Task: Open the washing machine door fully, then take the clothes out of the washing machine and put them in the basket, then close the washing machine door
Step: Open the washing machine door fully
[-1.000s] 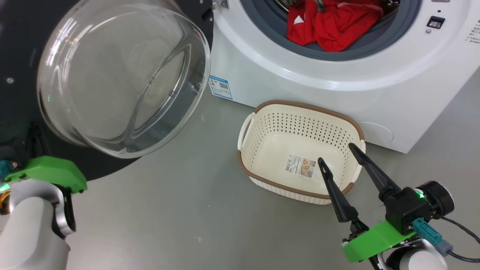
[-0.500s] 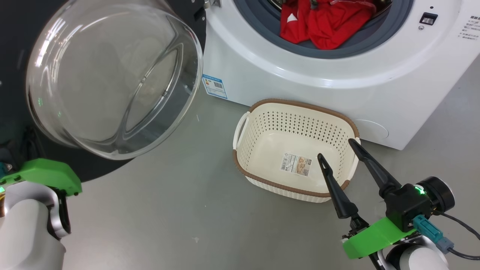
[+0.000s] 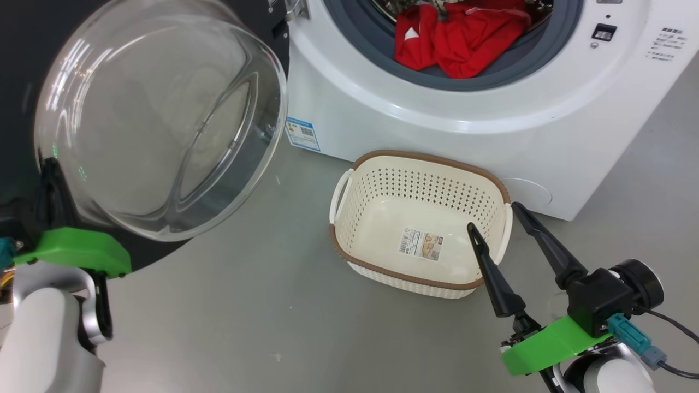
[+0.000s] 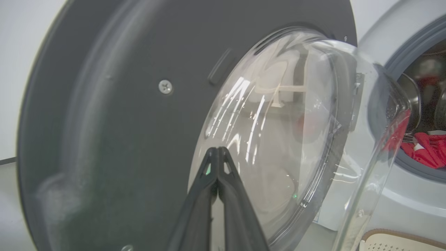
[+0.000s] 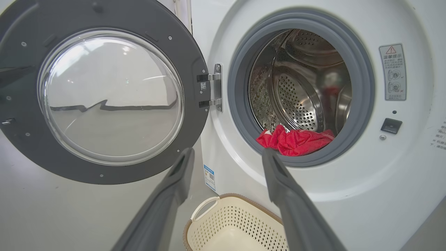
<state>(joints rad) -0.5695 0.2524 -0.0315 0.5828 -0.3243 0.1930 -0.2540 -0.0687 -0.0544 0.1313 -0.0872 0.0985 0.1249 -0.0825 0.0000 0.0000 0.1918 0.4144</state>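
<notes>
lower right of head view: right gripper [image 3: 493, 215] with jaws spread wide, holding nothing. one fingertip shows over the inside of the basket [image 3: 426, 156], the other past its right handle; cannot tell if it touches.

lower left: left gripper [image 4: 217, 150] with fingers pressed together, nothing between them. in the left wrist view the tip points at the inner face of the washing machine door [image 3: 16, 82], by the edge of its glass bowl [image 3: 153, 120]; contact unclear.

basket sits on the grey floor [image 3: 246, 305], centre frame, just in front of the washing machine [image 3: 382, 125]. inside it is just a paper label [image 3: 420, 244] on the bottom.

door is swung open, upper left.

clothes [image 3: 458, 43], a red bundle with a white patch, lie at the top centre in the mouth of the steel drum [image 5: 299, 101], spilling onto the grey gasket [image 5: 240, 104].
</notes>
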